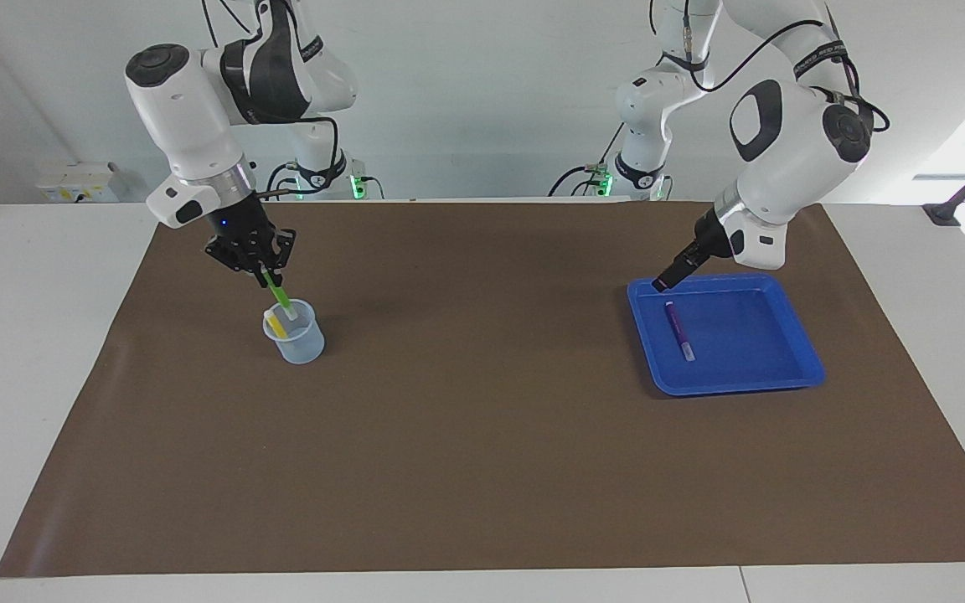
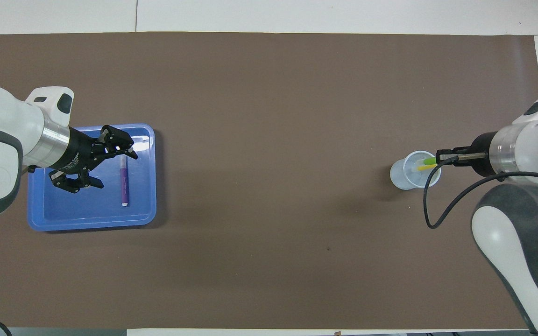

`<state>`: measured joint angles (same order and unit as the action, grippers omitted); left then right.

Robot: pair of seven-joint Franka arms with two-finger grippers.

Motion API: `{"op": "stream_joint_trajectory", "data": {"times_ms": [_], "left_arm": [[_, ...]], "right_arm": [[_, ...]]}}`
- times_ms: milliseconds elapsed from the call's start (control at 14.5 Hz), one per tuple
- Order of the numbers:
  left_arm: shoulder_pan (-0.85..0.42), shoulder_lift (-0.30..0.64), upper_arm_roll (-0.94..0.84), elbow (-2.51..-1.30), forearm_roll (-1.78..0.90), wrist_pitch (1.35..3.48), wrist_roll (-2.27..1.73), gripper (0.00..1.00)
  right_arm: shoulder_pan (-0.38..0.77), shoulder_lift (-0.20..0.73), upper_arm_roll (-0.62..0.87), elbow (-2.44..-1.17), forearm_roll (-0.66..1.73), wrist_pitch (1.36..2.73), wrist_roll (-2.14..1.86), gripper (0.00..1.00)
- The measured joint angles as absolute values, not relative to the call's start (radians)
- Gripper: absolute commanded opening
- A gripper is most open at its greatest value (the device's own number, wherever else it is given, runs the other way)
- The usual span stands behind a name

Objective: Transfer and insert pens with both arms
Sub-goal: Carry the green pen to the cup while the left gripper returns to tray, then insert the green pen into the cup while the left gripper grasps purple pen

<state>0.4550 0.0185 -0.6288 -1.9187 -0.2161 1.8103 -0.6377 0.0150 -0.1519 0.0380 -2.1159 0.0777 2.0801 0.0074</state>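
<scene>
The right gripper (image 1: 265, 275) has its jaws clenched on the green pen (image 1: 276, 292), whose lower end dips into the cup (image 1: 295, 335) near the right arm's end of the worktop; the yellow pen (image 1: 279, 323) leans inside that cup. The left gripper (image 2: 105, 163) hangs with jaws spread wide and empty over the blue tray (image 1: 792, 368), just beside the purple pen (image 2: 123, 180) lying in it.
</scene>
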Motion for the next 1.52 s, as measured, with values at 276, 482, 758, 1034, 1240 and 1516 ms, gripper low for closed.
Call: {"op": "stream_joint_trajectory", "data": {"times_ms": [276,482,758,1034,1240,1516], "left_arm": [[0.453,0.117,-0.630,-1.934,-0.032,1.983,-0.381,1.00],[0.453,0.207,-0.631,-1.935,0.092,2.074,-0.210,1.00],[0.452,0.303,-0.631,-1.939,0.234,2.145,-0.091,1.00],[0.451,0.367,-0.632,-1.952,0.269,2.200,-0.076,0.95],[0.451,0.374,-0.632,-1.961,0.280,2.204,-0.076,0.95],[0.452,0.373,-0.632,-1.962,0.281,2.140,-0.100,0.95]], "right_arm": [[0.016,-0.152,0.039,-2.191,0.077,2.154,0.007,0.00],[0.016,-0.147,0.040,-2.238,0.077,2.195,0.007,0.00],[0.016,-0.134,0.042,-2.267,0.077,2.219,0.006,0.00],[0.018,-0.119,0.043,-2.274,0.077,2.220,0.006,0.00],[0.020,-0.110,0.043,-2.282,0.077,2.227,0.006,0.00],[0.021,-0.108,0.044,-2.291,0.077,2.232,0.006,0.00]]}}
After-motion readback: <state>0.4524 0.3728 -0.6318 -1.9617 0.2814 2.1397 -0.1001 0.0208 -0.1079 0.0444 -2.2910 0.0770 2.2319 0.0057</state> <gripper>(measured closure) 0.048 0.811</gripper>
